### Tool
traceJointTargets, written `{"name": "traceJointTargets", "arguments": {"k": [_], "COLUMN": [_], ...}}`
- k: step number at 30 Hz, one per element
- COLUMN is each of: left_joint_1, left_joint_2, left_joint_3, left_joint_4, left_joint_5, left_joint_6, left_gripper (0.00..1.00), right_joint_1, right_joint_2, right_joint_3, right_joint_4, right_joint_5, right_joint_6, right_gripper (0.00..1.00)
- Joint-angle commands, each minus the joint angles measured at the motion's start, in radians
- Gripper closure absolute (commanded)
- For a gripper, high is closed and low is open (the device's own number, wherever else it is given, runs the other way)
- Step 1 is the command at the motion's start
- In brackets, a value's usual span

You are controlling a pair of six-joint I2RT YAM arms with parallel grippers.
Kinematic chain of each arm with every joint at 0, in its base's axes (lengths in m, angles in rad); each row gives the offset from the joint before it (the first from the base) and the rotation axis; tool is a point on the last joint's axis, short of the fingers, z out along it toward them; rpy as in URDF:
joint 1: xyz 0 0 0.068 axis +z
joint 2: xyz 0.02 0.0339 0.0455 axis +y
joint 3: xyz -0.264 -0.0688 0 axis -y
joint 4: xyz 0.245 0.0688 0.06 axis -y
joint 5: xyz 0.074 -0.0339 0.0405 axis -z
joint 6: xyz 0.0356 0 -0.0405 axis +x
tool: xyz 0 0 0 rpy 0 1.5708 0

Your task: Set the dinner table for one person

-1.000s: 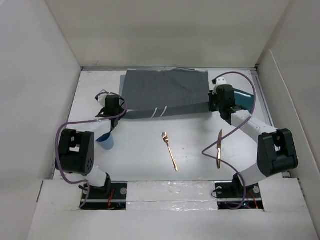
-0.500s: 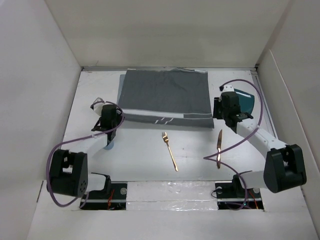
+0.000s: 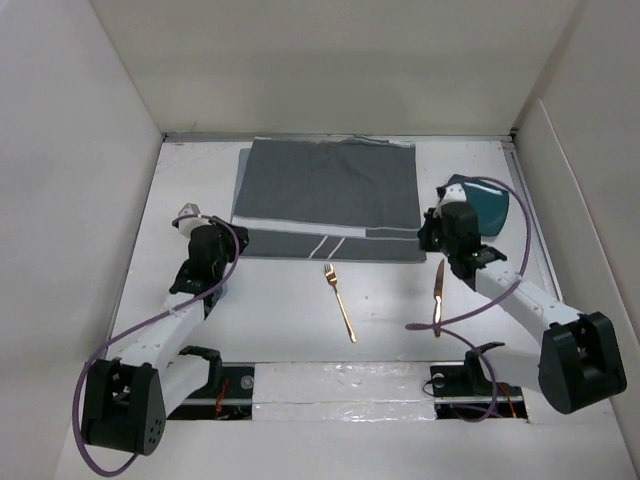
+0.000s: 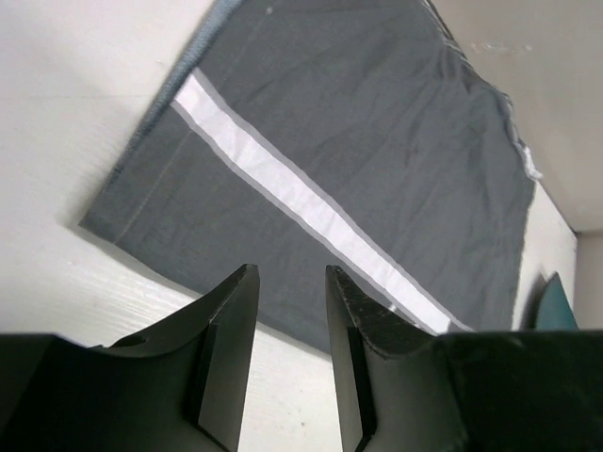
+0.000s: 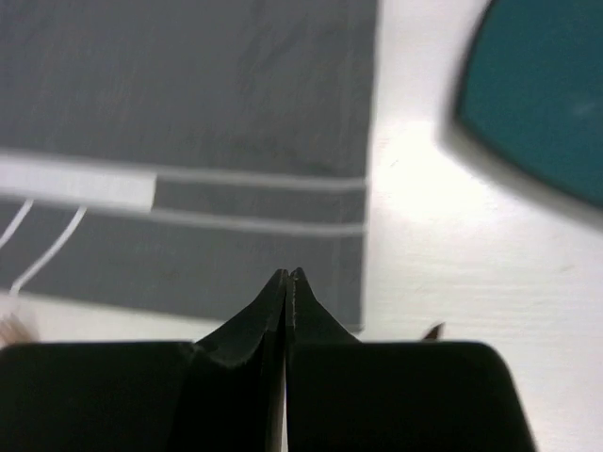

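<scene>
Setting barely begun; left claw (image 4: 287,282) stands parted, empty, by the placemat (image 3: 325,195); this lies flat on the white desk (image 3: 280,300) — which spans wall to wall; fork (image 3: 340,305) and knife (image 3: 437,295) lie loose before it; right claw (image 5: 287,278) is clenched on nothing; teal plate (image 3: 490,205) sits beside the mat, unplaced.

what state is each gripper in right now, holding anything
Left gripper: open, holding nothing.
Right gripper: shut, with nothing in its grip.
</scene>
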Motion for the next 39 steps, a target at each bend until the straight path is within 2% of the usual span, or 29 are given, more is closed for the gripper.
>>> {"name": "traceJointTargets", "arguments": {"k": [1, 3, 4, 5, 6, 8, 9, 10, 12, 15, 19, 24, 27, 33, 39], "left_joint_1": [-0.001, -0.001, -0.001, -0.001, -0.001, -0.001, -0.001, -0.001, -0.001, -0.001, -0.001, -0.010, -0.010, -0.010, -0.010], "left_joint_2": [-0.056, -0.098, -0.110, -0.146, -0.163, -0.215, -0.229, -0.240, -0.260, -0.265, -0.266, -0.265, -0.297, -0.317, -0.331], "left_joint_3": [-0.029, -0.020, 0.013, 0.038, 0.097, 0.158, 0.187, 0.240, 0.282, 0.342, 0.412, 0.492, 0.448, 0.417, 0.403], "left_joint_4": [0.054, 0.065, 0.055, 0.036, 0.013, -0.043, -0.063, -0.105, -0.145, -0.235, -0.326, -0.406, -0.363, -0.357, -0.355], "left_joint_5": [0.098, 0.150, 0.234, 0.255, 0.273, 0.324, 0.337, 0.357, 0.373, 0.374, 0.403, 0.387, 0.358, 0.332, 0.336], "left_joint_6": [0.020, 0.019, 0.020, 0.031, 0.038, 0.078, 0.092, 0.109, 0.161, 0.233, 0.311, 0.411, 0.414, 0.436, 0.436], "left_gripper": [0.69, 0.72, 0.75, 0.76, 0.78, 0.79, 0.79, 0.78, 0.76, 0.73, 0.68, 0.67, 0.66, 0.66, 0.66], "right_joint_1": [0.076, 0.167, 0.202, 0.271, 0.297, 0.329, 0.360, 0.380, 0.449, 0.520, 0.627, 0.636, 0.636, 0.656, 0.667], "right_joint_2": [-0.053, -0.074, -0.073, -0.067, -0.039, -0.004, 0.016, 0.062, 0.128, 0.281, 0.456, 0.665, 0.786, 0.943, 0.970], "right_joint_3": [-0.113, -0.166, -0.166, -0.148, -0.135, -0.117, -0.114, -0.114, -0.073, 0.039, 0.306, 0.498, 0.668, 0.834, 0.793], "right_joint_4": [0.144, 0.227, 0.223, 0.183, 0.154, 0.123, 0.143, 0.173, 0.243, 0.234, 0.172, 0.131, 0.080, 0.008, 0.008], "right_joint_5": [-0.086, -0.116, -0.068, -0.028, 0.012, 0.072, 0.061, 0.028, 0.015, 0.018, 0.098, 0.110, 0.091, 0.058, 0.031], "right_joint_6": [0.059, 0.048, 0.044, 0.047, 0.047, 0.074, 0.074, 0.077, 0.084, 0.038, -0.039, -0.091, -0.110, -0.125, -0.125], "right_gripper": [1.00, 1.00, 1.00, 1.00, 0.92, 0.84, 0.76, 0.64, 0.57, 0.56, 0.56, 0.57, 0.58, 0.59, 0.69]}}
